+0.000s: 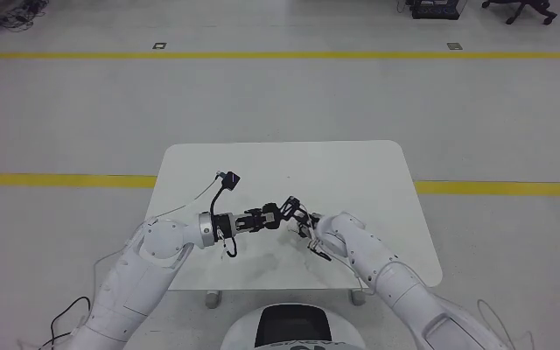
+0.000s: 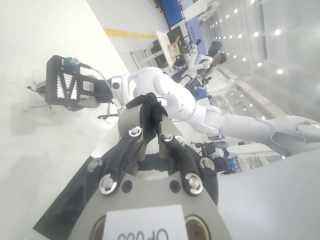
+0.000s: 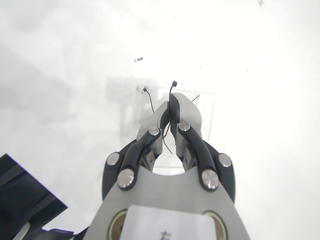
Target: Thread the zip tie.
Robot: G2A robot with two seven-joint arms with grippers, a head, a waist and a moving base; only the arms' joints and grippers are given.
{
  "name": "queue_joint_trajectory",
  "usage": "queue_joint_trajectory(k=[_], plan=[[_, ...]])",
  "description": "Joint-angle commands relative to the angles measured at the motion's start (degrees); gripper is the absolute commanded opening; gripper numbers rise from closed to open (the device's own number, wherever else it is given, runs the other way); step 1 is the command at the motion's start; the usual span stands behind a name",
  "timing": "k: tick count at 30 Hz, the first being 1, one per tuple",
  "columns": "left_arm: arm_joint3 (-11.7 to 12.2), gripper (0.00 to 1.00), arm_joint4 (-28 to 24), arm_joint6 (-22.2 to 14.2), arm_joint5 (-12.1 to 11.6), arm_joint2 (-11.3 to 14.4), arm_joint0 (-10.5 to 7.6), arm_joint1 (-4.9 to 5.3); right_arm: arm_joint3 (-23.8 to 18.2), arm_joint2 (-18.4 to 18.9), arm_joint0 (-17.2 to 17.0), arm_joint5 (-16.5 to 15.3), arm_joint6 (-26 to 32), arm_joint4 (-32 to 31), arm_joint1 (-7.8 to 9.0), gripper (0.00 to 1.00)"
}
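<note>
Where the two arms meet over the near half of the table, the right gripper is pinched tight on a black zip tie — the head pokes out past the fingertips and the thin tail trails back between the fingers. Facing it, just beside, the left gripper has its fingers pressed together too, with black material bunched at the tips; whether anything thin is caught there I cannot tell. Seen from above, the two tools point at each other, tips near or touching — which, I cannot tell. Under the right gripper a clear block sits on the white tabletop. A second tie lies on it, its head near one corner of the block and its strip running in under the gripper's fingers. A few dark specks mark the tabletop beyond. Farther off, two yellow lines cross the pale floor, one passing level with the table's middle and one well past its far edge.
</note>
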Motion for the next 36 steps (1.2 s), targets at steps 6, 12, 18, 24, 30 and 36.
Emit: queue_joint_trajectory(k=[6, 12, 18, 24, 30, 36], plan=[[0.0, 0.00, 0.0, 0.0, 0.0, 0.0, 0.00, 0.00, -9.2, 4.3, -4.8, -0.7, 0.0, -1.2, 1.98, 0.00], [0.0, 0.00, 0.0, 0.0, 0.0, 0.0, 0.00, 0.00, -17.2, 9.2, -10.0, -2.6, -0.7, -1.2, 3.84, 0.00], [0.0, 0.00, 0.0, 0.0, 0.0, 0.0, 0.00, 0.00, -22.5, 12.1, -13.7, -2.8, -2.7, 0.0, 5.26, 0.00], [0.0, 0.00, 0.0, 0.0, 0.0, 0.0, 0.00, 0.00, -25.7, 13.6, -16.1, -2.8, -6.2, 2.5, 6.29, 0.00], [0.0, 0.00, 0.0, 0.0, 0.0, 0.0, 0.00, 0.00, -25.7, 13.6, -16.1, -2.8, -6.2, 2.5, 6.29, 0.00], [0.0, 0.00, 0.1, 0.6, 0.2, 0.1, 0.03, -0.02, -27.7, 13.9, -17.0, -2.5, -10.4, 1.0, 6.49, 0.00]])
